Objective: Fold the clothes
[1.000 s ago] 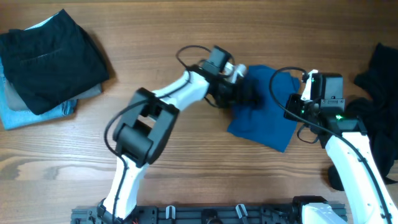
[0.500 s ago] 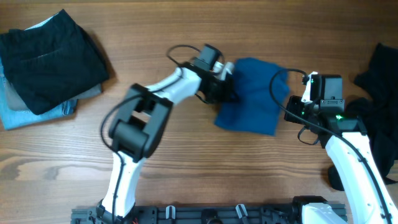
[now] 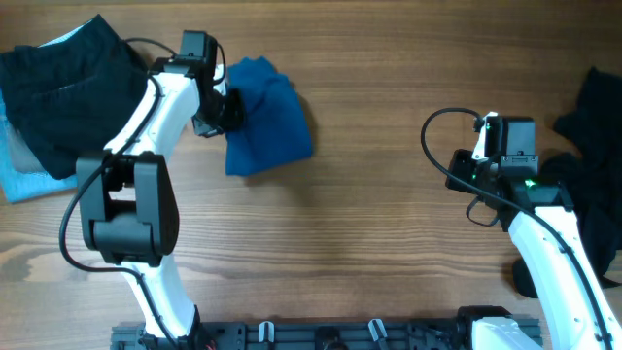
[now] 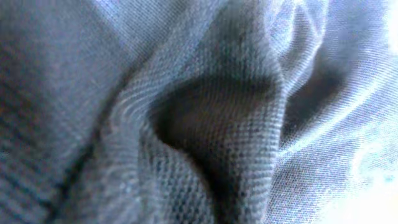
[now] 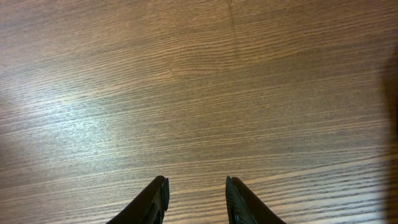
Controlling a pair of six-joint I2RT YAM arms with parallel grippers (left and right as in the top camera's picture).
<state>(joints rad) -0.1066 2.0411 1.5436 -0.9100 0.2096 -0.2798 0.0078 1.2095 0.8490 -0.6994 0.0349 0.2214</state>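
Shirt (image 3: 272,122), clamped in the left claw (image 3: 224,109) beside the black pile (image 3: 68,92), should be lifted clear and laid squarely on top; right claw (image 5: 196,194) hangs slightly spread, holding nothing.

A deep-blue soft fabric garment (image 3: 270,119) lies bunched in a loosely folded heap on the wooden table (image 3: 389,224), near the far edge and left of the middle. Its left side is pinched in the closed left end effector (image 3: 225,112). Up close, its fine knit weave shows deep creases. Near it, at the far left corner, a folded black garment (image 3: 68,87) rests on a light blue garment (image 3: 17,175). A second, rumpled black garment (image 3: 593,117) lies at the table's right edge.
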